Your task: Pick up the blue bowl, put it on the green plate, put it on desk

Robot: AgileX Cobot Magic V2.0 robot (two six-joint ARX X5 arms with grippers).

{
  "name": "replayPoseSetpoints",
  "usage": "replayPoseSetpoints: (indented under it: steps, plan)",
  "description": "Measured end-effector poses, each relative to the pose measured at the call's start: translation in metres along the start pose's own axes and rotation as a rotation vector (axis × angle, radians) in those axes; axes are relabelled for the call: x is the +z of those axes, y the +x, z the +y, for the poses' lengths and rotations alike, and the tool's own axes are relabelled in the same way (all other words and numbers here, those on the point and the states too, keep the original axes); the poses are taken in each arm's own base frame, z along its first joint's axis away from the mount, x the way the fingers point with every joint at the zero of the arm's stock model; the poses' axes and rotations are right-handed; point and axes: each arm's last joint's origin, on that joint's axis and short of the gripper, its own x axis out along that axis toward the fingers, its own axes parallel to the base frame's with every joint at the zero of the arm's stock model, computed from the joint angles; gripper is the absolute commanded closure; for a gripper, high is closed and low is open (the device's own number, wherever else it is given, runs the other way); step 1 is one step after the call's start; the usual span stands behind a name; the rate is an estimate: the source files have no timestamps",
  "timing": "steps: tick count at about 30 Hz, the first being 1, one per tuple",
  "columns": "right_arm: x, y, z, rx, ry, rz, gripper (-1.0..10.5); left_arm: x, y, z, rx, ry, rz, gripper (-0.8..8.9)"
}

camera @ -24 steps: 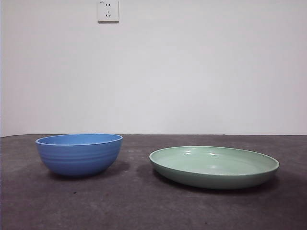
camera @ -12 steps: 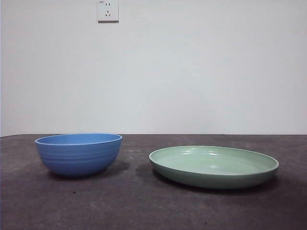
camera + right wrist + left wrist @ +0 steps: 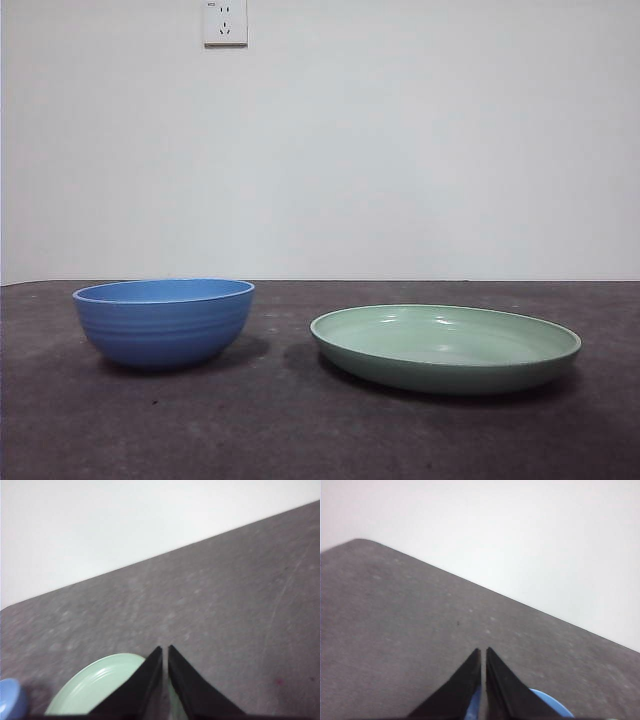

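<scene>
A blue bowl (image 3: pixel 164 322) stands upright on a dark grey counter (image 3: pixel 280 430), near a wide pale green plate (image 3: pixel 445 346) but not touching it. It looks rigid, smooth and probably slippery – likely breakable if ceramic – so its thin rim seems the best place to grip. Neither arm shows in the front view. The left claw (image 3: pixel 483 652), jaws pressed together and empty, hangs above the bowl's edge; the right claw (image 3: pixel 165 650), also closed and empty, hangs over the plate – both well clear of contact.
</scene>
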Motion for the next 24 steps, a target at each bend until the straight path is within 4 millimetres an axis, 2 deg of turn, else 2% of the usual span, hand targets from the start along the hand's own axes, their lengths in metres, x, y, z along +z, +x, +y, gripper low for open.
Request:
replayPoseSetpoints:
  steps: [7,13,18,24]
  plan:
    - [0.042,-0.008,0.023,0.049,0.027,0.175,9.3,0.036,0.008,-0.022,-0.095,-0.014,0.083,7.96]
    - [0.063,0.001,0.036,0.157,0.027,0.316,9.3,0.072,0.018,-0.043,-0.19,0.003,0.248,7.96]
    - [0.074,0.015,0.043,0.281,0.023,0.42,9.3,0.091,0.033,-0.055,-0.256,0.058,0.371,7.96]
    - [0.072,0.038,0.042,0.384,0.032,0.541,9.3,0.098,0.059,-0.06,-0.323,0.071,0.556,7.95]
